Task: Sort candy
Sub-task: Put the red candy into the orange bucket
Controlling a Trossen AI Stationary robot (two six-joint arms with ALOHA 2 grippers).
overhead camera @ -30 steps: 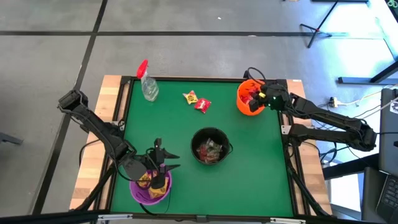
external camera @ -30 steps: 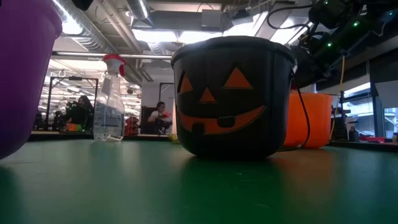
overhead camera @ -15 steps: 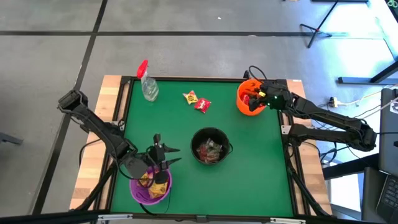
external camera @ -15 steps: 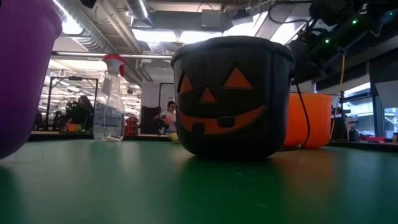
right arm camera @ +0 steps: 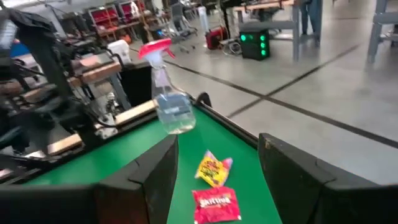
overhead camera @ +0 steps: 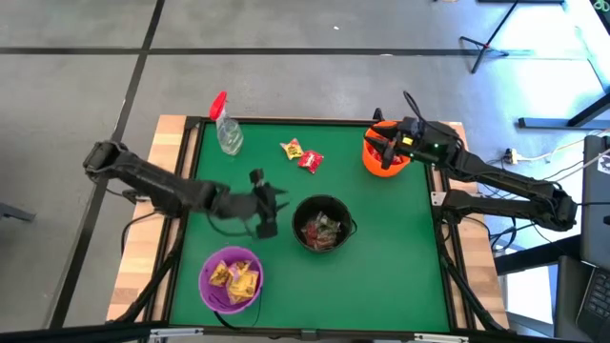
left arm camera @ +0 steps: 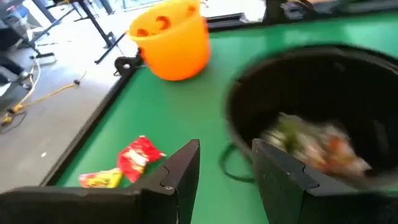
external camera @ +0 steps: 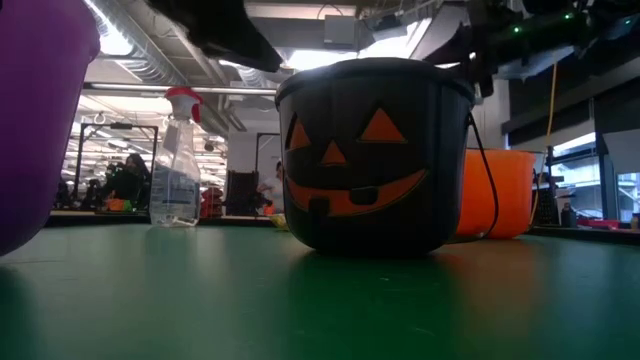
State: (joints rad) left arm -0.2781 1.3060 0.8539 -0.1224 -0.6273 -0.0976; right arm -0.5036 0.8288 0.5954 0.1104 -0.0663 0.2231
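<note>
Two loose candy packets lie flat on the green table at the far middle, a yellow one (overhead camera: 292, 149) and a red one (overhead camera: 311, 161). More candy fills the black pumpkin bowl (overhead camera: 322, 224), the purple bowl (overhead camera: 230, 279) and the orange bowl (overhead camera: 385, 157). My left gripper (left arm camera: 227, 165) hangs open above the table, just left of the black bowl (left arm camera: 323, 112), with nothing between its fingers. My right gripper (right arm camera: 217, 168) is open and held level over the orange bowl, pointing at the loose packets (right arm camera: 211, 168).
A clear spray bottle with a red top (overhead camera: 227, 129) stands at the far left of the table. The black bowl's wire handle (left arm camera: 233, 168) is at the bowl's right side. Bare green table (overhead camera: 400, 257) lies on the right.
My left gripper has swung from above the purple bowl toward the far and right, rolling as it went, and now hangs beside the black bowl's left rim. My right gripper has tipped up from pointing down into the orange bowl to about level, and has risen slightly.
</note>
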